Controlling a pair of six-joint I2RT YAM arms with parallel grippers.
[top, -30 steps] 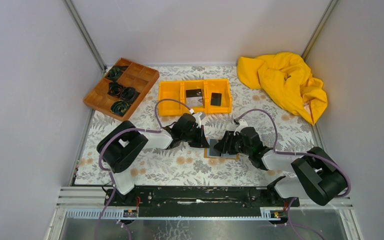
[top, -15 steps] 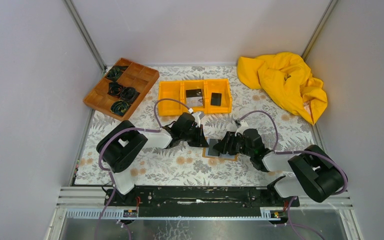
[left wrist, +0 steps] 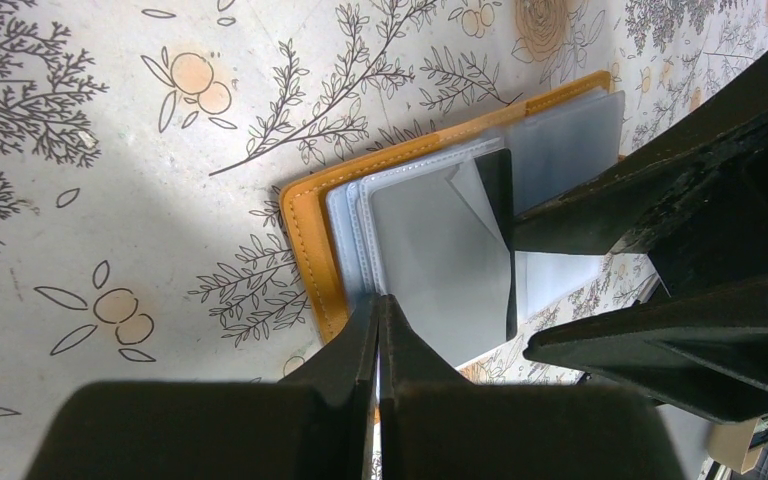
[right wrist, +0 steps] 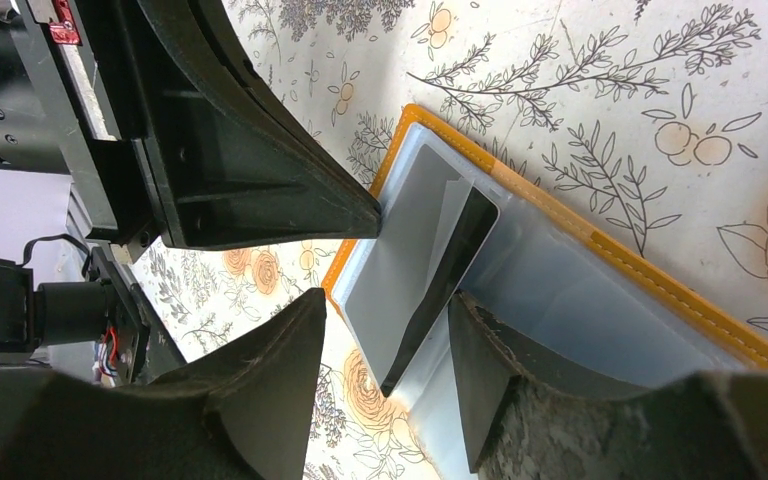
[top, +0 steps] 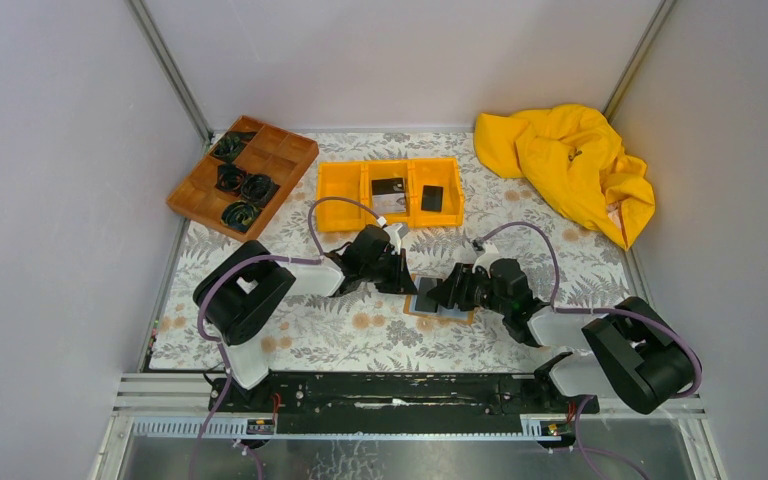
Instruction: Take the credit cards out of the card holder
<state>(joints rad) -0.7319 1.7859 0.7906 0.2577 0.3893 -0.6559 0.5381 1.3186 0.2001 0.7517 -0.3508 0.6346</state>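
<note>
Card holder position: the card holder [top: 440, 303] lies open and flat on the worktop [top: 360, 335], midway between my two arms, grey-blue pockets facing up.
Left gripper: the left gripper [left wrist: 378, 322] is clenched, holding nothing, its tips pressing on the holder's orange edge to pin it.
Right gripper: the right gripper [right wrist: 388, 298] is released, with its fingers straddling the black card [right wrist: 450, 270]. I see a gap on one side, so I judge it is not yet clamped.
Card pose: the black card is still mostly inside the pale sleeve, with one long edge sticking out. Its long axis runs along the channel between my right fingers, with its far end pointing towards the holder's back long edge.
Holder axis: its opened length seems to run roughly across the worktop, from arm to arm.
Risk, sleeve: if I close here I could pinch the sleeve along with the card.
Risk, drag: if the pin slips, the holder would probably slide or lift with the pull.
Risk, crowding: the two grippers sit very near each other, so a careless lift could knock them together.
</note>
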